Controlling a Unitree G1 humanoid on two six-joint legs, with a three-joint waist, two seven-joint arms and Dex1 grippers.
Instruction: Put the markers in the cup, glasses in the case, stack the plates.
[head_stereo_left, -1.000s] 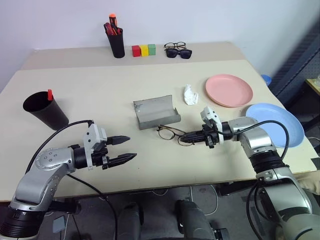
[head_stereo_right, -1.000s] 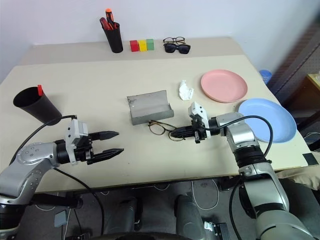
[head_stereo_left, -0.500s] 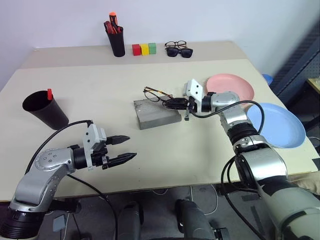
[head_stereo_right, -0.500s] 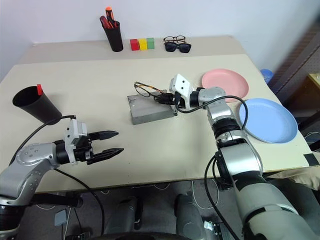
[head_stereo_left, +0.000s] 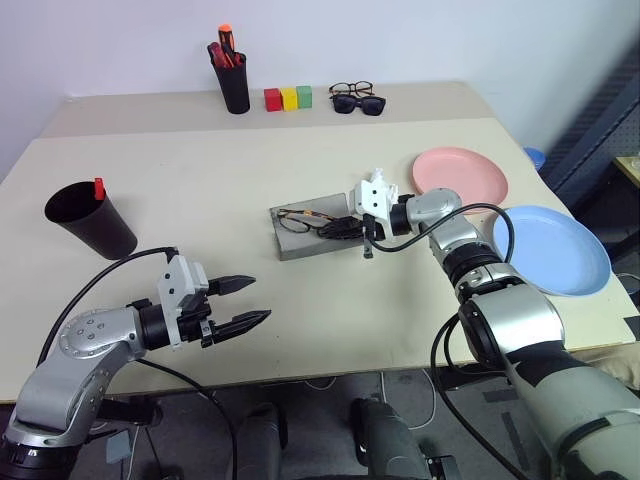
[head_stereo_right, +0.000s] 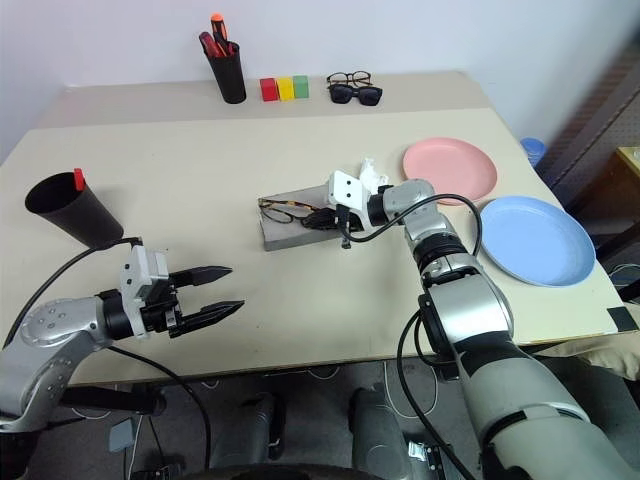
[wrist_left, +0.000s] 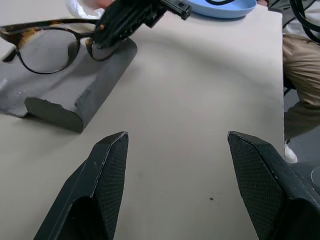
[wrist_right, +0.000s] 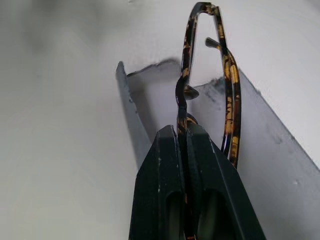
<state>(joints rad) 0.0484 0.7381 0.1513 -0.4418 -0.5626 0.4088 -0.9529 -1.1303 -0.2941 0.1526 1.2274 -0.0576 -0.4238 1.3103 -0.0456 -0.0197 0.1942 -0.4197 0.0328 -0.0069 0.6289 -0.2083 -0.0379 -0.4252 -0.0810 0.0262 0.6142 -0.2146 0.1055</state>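
My right gripper (head_stereo_left: 330, 228) is shut on the frame of the thin dark glasses (head_stereo_left: 298, 216) and holds them over the grey case (head_stereo_left: 312, 240) at mid-table. The right wrist view shows the fingers (wrist_right: 165, 165) pinching the frame (wrist_right: 227, 100) above the case (wrist_right: 280, 185). My left gripper (head_stereo_left: 255, 300) hovers open and empty near the front edge. The black cup (head_stereo_left: 90, 220) stands at the left with a red-capped marker (head_stereo_left: 99, 187) in it. The pink plate (head_stereo_left: 458, 180) and blue plate (head_stereo_left: 552, 249) lie apart at the right.
Along the back stand a black pen-holder (head_stereo_left: 235, 88) with red and orange pens, three coloured blocks (head_stereo_left: 287, 98), and sunglasses beside dark-framed spectacles (head_stereo_left: 357, 98). A crumpled white scrap (head_stereo_right: 370, 172) lies behind the right wrist. A person's leg (wrist_left: 300, 100) is beyond the table edge.
The right gripper lifted the glasses from the table in front of the case, carried them back over it, then lowered them leftward onto it. The left gripper kept its place.
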